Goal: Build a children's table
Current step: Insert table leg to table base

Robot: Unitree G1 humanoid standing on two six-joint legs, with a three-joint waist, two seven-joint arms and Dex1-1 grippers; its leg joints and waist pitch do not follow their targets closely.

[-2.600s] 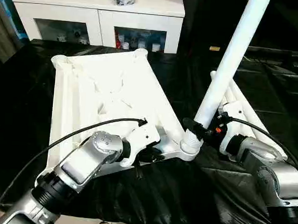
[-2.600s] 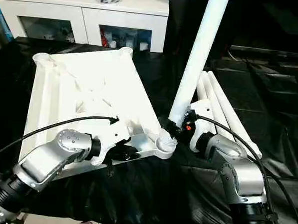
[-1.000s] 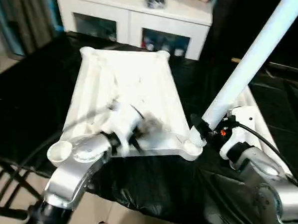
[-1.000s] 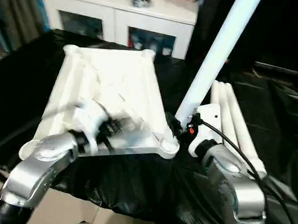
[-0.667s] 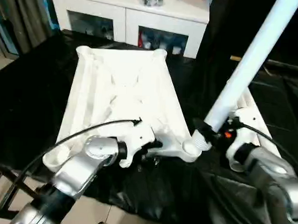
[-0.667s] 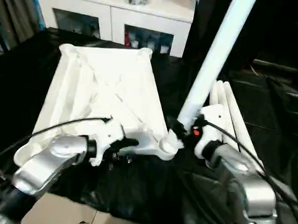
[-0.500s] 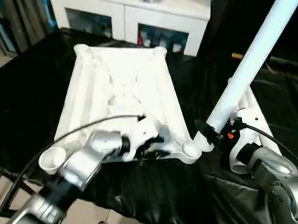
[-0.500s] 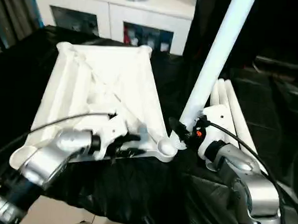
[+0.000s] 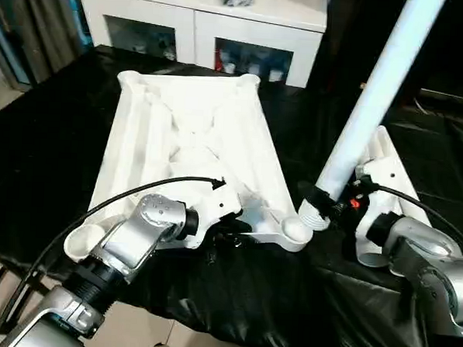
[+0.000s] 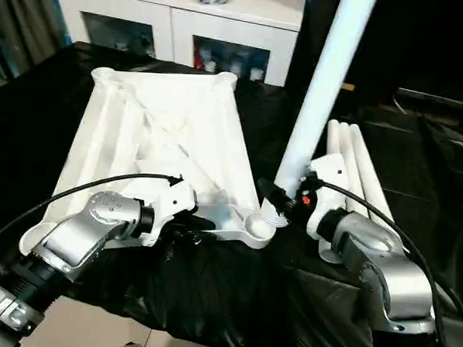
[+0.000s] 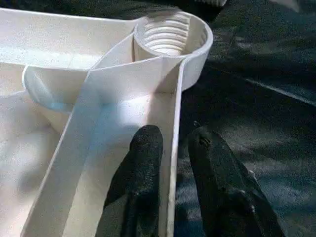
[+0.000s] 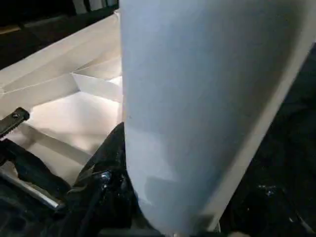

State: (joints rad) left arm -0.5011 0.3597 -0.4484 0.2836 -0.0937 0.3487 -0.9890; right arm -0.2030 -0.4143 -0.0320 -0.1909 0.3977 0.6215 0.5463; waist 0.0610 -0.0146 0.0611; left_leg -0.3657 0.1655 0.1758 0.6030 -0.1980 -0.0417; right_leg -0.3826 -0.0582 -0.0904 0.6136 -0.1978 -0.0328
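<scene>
Left gripper [image 11: 170, 148] stands loosely astride the near rim of the tabletop [image 9: 190, 140], one black finger [image 11: 143, 153] inside the rim wall and the other outside it, close to the threaded corner socket [image 11: 170, 37]. Right gripper [image 9: 317, 203] is closed around the lower end of a white leg [image 9: 375, 95], which stands nearly upright and leans a little away, its foot just beside the near right corner socket [image 9: 294, 231] and, as far as the head views show, not yet seated in it. That tabletop lies ribbed side up on a table covered with black cloth [image 9: 46, 148]; three more legs [image 10: 356, 172] lie side by side on the cloth to the right. Behind the table stands a white cabinet [image 9: 200, 24] with glass doors and a small dark object on top, and a strip of pale floor shows at the lower left. Compared with a second ago, the left forearm has stayed at the near edge, where its fingers stand astride the rim, while the right gripper's hold on the leg looks unchanged.
</scene>
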